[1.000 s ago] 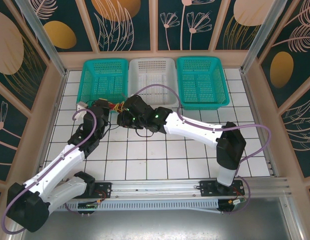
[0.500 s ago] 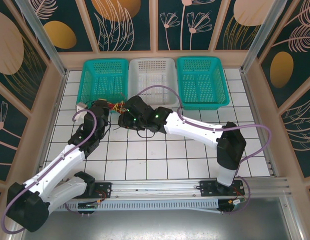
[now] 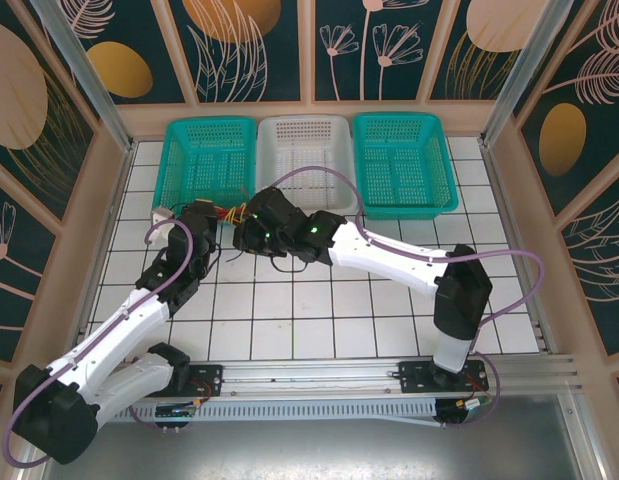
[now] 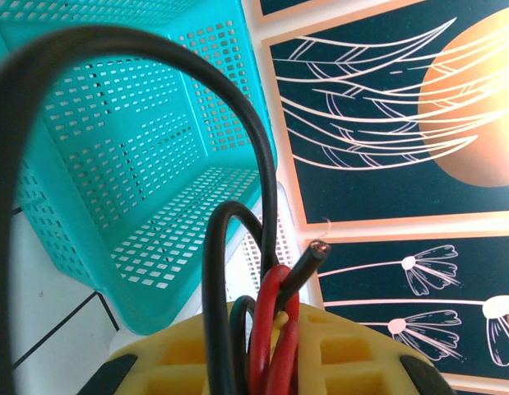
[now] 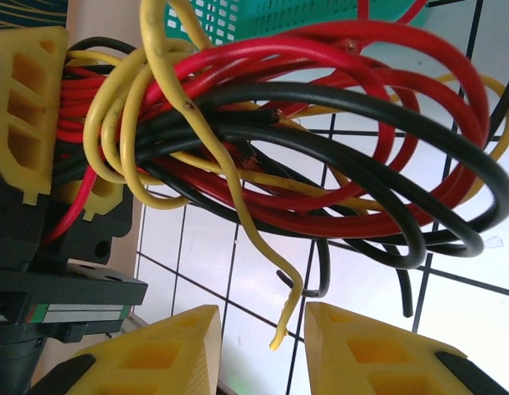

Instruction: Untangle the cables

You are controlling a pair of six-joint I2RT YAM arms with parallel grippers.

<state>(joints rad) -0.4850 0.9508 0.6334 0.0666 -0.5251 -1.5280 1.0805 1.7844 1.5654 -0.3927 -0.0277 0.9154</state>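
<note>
Gently: left gripper [image 4: 266,333] is pinching cables [image 5: 353,99] by the teal basket [image 4: 114,164]; part-open right gripper [image 5: 261,314] should be taking one yellow end [image 5: 284,306].

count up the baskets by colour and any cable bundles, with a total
teal baskets: 2, the left teal basket and the right teal basket
white basket: 1
cable bundle: 1, red, black and yellow wires tangled together
total: 4
</note>
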